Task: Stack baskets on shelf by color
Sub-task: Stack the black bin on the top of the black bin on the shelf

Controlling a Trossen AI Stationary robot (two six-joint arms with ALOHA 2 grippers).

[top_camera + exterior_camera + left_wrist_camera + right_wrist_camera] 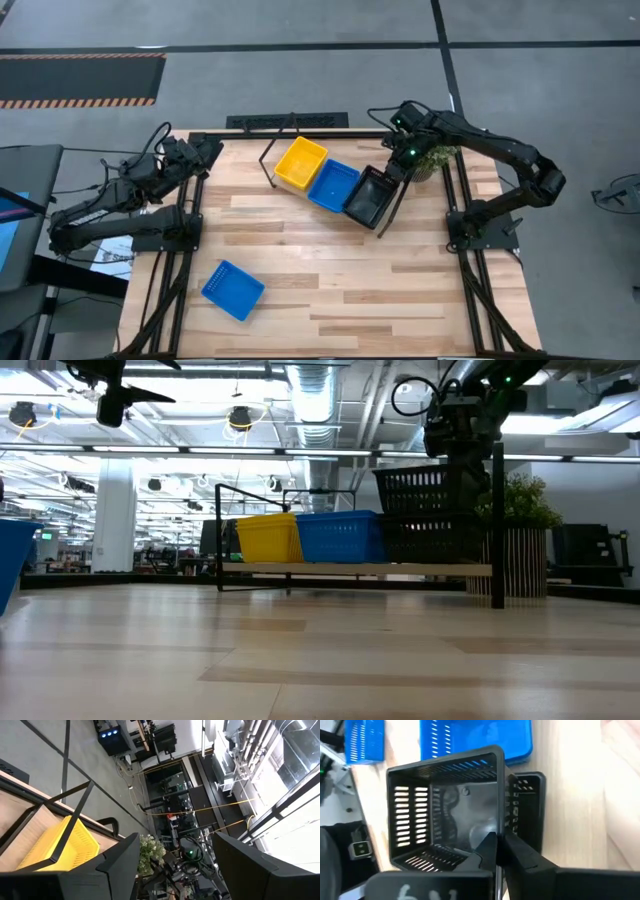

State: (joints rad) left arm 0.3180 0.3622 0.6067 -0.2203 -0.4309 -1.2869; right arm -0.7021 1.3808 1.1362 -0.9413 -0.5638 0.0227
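- The black basket is looking light, stiff and slick; its thin rim is the best hold; it is hanging just above a second black basket on the shelf.
- The right gripper is pinching that rim, fingers nearly together; the left gripper is waiting at the table corner, fingers spread, holding nothing.
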